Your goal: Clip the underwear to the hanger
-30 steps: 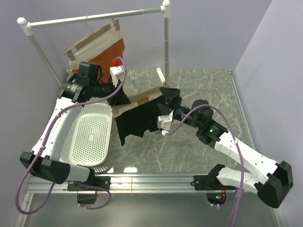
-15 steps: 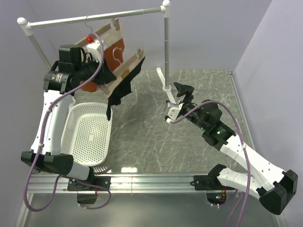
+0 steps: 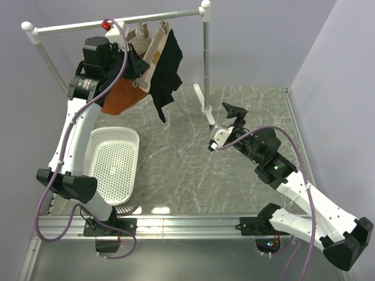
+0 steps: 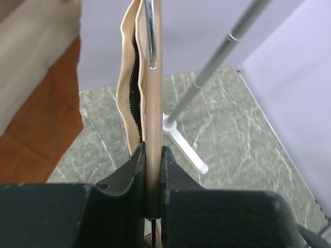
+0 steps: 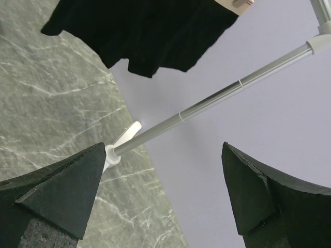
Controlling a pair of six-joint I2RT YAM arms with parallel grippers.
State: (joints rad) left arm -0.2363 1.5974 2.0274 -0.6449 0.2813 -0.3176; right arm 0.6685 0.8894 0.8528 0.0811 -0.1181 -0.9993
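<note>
Nearest, above the bench (image 3: pixel 246 187), the right gripper (image 3: pixel 235 113) is spread wide and nothing is held in it. Farther back, the hanger (image 3: pixel 154 45) is pinched at its bar by the left gripper (image 3: pixel 138 68). Its long axis is tilted steeply up toward the rail (image 3: pixel 76 25), and the underwear (image 3: pixel 167 65) is hung from it. The hook is cut off in the wrist view. Since the earlier frame, the hanger has been raised to the rail.

I'm driving two matching arms. The left arm (image 3: pixel 69 140) and right arm (image 3: pixel 319 202) have glossy white link shells joined by chunky black joint housings. A lilac cable (image 3: pixel 258 130) runs along each one. The right hand (image 5: pixel 163 181) has matte black, wedge-shaped fingers (image 5: pixel 62 181). A small green light (image 3: pixel 273 167) glows on that arm's black forearm housing.
</note>
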